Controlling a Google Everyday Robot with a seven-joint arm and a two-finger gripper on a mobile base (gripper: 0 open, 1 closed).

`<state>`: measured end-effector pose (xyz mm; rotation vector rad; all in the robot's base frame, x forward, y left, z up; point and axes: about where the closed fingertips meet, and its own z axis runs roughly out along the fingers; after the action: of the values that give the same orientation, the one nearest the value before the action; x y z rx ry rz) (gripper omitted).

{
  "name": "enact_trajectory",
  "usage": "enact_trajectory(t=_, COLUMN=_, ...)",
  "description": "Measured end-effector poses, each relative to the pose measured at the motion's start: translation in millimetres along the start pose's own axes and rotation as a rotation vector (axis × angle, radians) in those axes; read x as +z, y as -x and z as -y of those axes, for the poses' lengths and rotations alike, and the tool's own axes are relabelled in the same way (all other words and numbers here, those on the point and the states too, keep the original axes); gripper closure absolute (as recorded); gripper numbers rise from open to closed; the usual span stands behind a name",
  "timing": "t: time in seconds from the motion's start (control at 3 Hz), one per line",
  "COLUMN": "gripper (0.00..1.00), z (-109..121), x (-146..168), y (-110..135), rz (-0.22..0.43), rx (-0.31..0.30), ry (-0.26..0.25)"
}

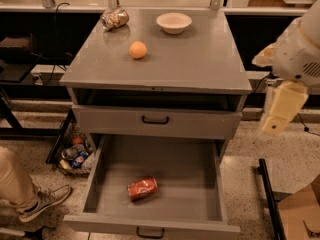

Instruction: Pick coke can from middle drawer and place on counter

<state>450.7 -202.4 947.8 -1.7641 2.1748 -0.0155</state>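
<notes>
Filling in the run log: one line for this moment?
coke can: lying in open middle drawer | gripper: off counter right side, apart from can | pick: not started

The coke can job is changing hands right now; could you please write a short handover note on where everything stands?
Gripper: hangs to the right of the cabinet, above counter height, well clear of the can.
Coke can: lies on its side on the floor of the open middle drawer, left of centre, near the front.
Counter: holds an orange, a bowl and a silver can; its front right part is bare.
Done: drawer pulled out.
Left: reach in, grasp the can, lift it, set it on the counter.
</notes>
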Motion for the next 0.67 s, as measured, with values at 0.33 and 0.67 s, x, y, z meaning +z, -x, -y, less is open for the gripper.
enact_trajectory(t=0.33, gripper=0.0, z=-13.9, x=71.8, y=20.7, rz=0.1, rx=-0.054, ry=0.088)
enact_trajectory(t=0.67, gripper=0.0, z=-47.3, x=154.9, y=43.1, rz=0.205, rx=-0.087, ry=0.188)
